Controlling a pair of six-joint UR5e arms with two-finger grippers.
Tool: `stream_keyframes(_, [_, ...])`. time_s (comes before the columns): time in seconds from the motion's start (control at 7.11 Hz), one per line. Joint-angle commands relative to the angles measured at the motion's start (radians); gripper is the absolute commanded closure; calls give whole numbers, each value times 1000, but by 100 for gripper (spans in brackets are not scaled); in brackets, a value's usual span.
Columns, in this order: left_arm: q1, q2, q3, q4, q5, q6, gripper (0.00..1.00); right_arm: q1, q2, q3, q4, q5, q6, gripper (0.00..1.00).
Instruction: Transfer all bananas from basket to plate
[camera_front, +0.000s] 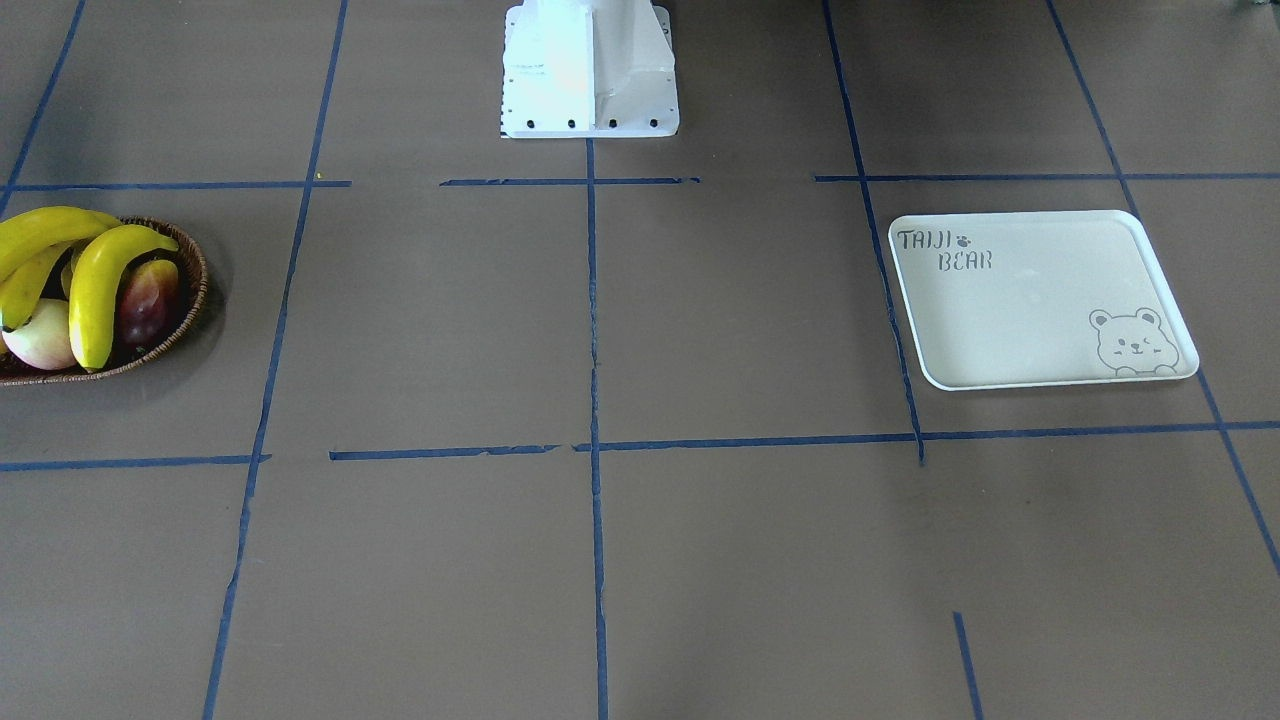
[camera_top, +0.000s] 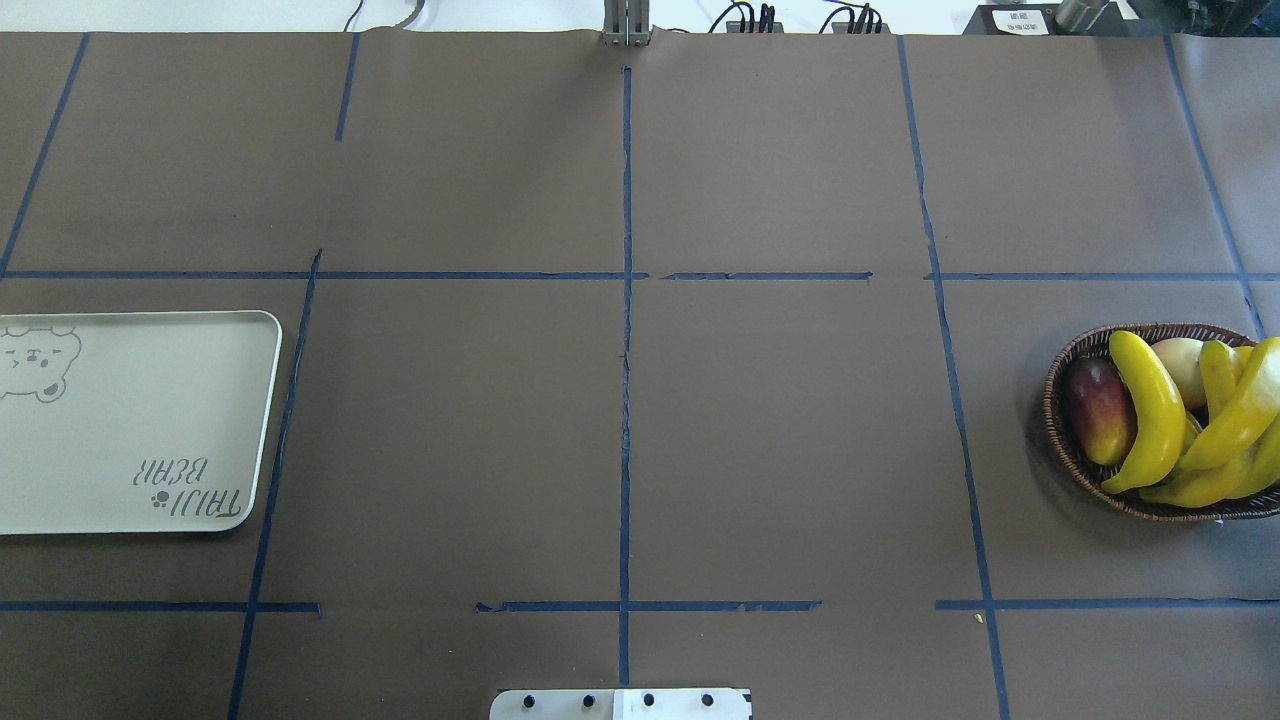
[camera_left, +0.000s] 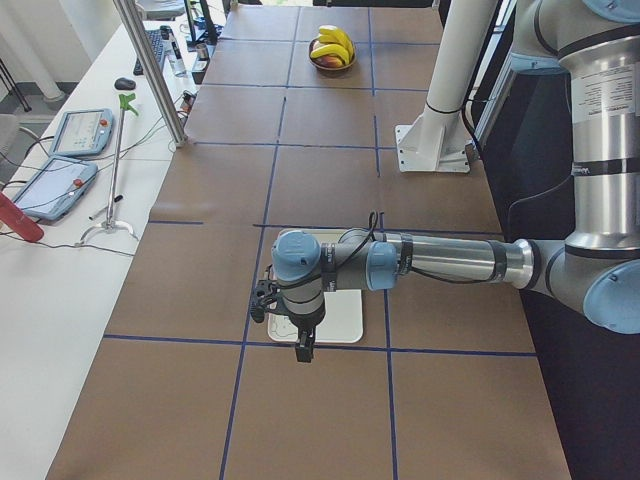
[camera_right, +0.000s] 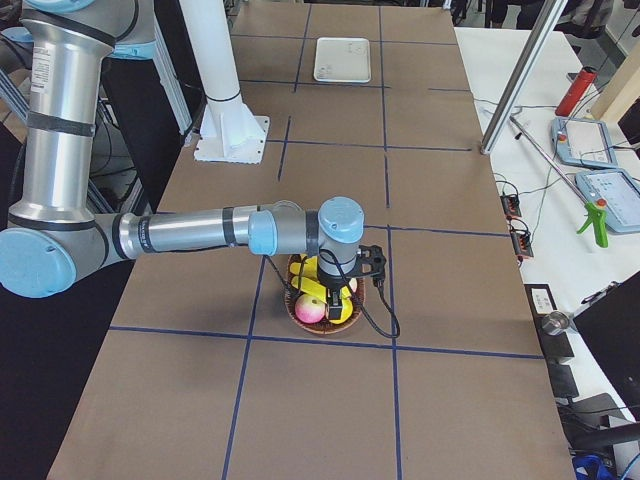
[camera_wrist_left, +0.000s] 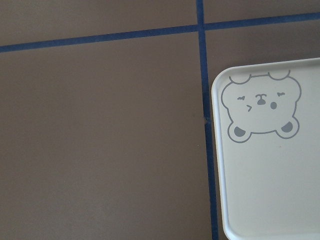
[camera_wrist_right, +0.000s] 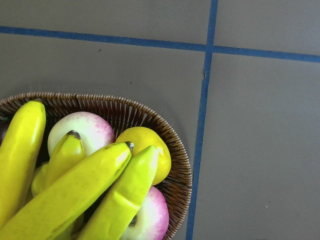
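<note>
Overhead exterior, basket (camera_top: 1058, 412) right edge, plate (camera_top: 160, 400) left edge

Yellow bananas (camera_top: 1152, 400) lay in the dark-brown woven basket (camera_top: 1065, 450), the plate (camera_top: 150, 400) was cream-white with a grey bear outline (camera_top: 40, 362), and blue lines (camera_top: 626, 450) gridded the brown counter (camera_top: 790, 440).

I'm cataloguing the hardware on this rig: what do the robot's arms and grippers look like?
Both the left arm and right arm are silver-grey tubes with pale blue joint caps. The left gripper and right gripper are black; a black cable loops off the right wrist.
</note>
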Motion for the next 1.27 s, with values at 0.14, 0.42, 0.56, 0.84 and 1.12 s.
stream_keyframes(0.14, [2,0,6,-2,-2,-2,0,0,5,44,1,0,48,0])
stream_keyframes(0.42, [2,0,13,-3,-2,0,0,-61,28,145,1,-8,360,0])
stream_keyframes(0.56, [2,0,15,-2,-2,0,0,-131,28,207,1,-76,554,0])
stream_keyframes(0.84, [2,0,15,-2,-2,0,0,-326,27,283,3,-257,962,0])
stream_keyframes(1.12, [2,0,12,-3,-2,0,0,-481,-28,286,77,-404,1259,0])
